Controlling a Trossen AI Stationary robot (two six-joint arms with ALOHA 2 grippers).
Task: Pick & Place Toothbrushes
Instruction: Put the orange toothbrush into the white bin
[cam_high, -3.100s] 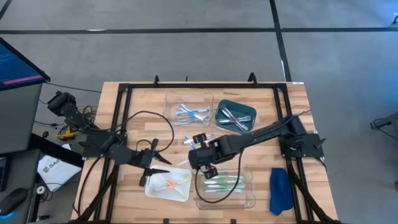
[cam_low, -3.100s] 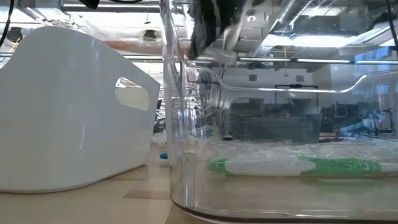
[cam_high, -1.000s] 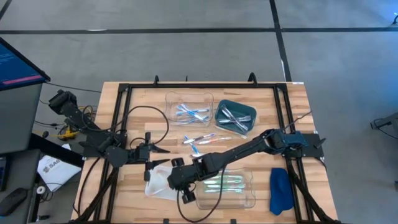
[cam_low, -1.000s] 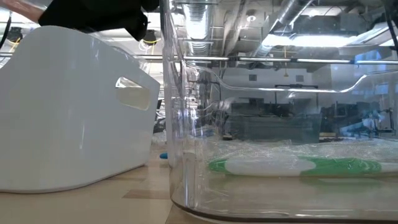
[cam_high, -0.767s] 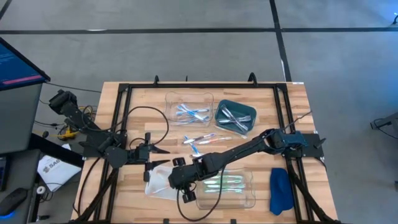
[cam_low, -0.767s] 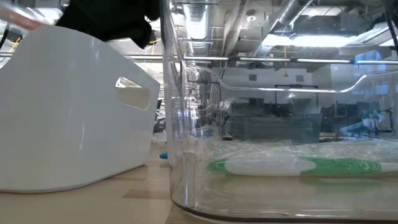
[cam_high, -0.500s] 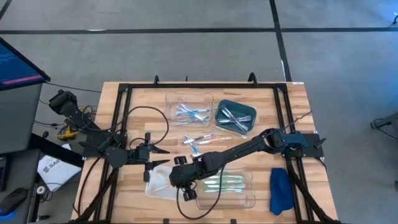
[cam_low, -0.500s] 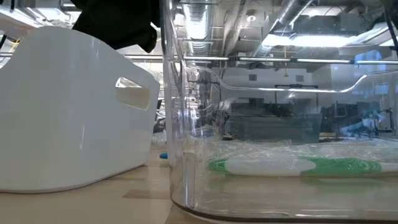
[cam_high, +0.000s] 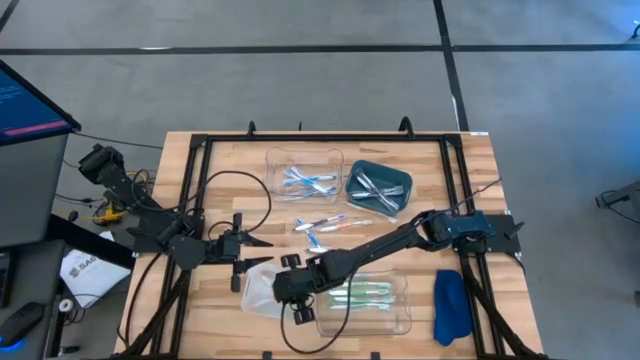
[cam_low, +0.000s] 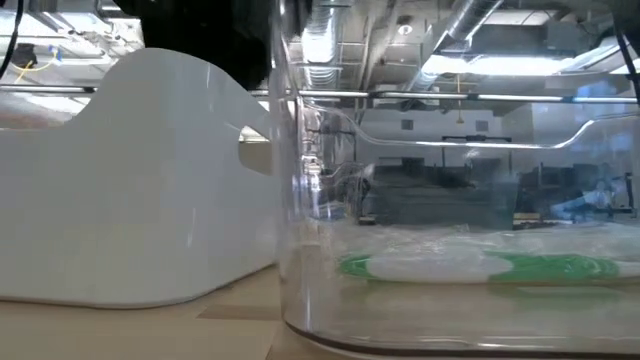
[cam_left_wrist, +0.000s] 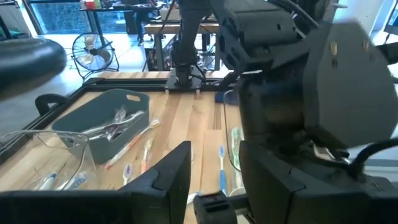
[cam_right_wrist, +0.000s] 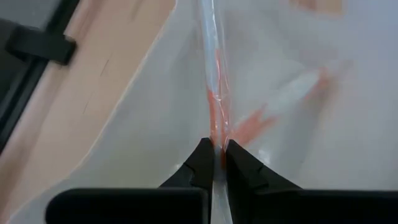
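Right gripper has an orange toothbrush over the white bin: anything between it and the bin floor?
Nothing visible blocks it. The right gripper holds the orange toothbrush shut between its fingers directly above the white bin; only other orange toothbrushes lie on the floor below.

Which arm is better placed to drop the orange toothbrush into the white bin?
The right. Its tool is shut on the orange toothbrush directly over the white bin. The left tool sits beside the bin, open and empty.
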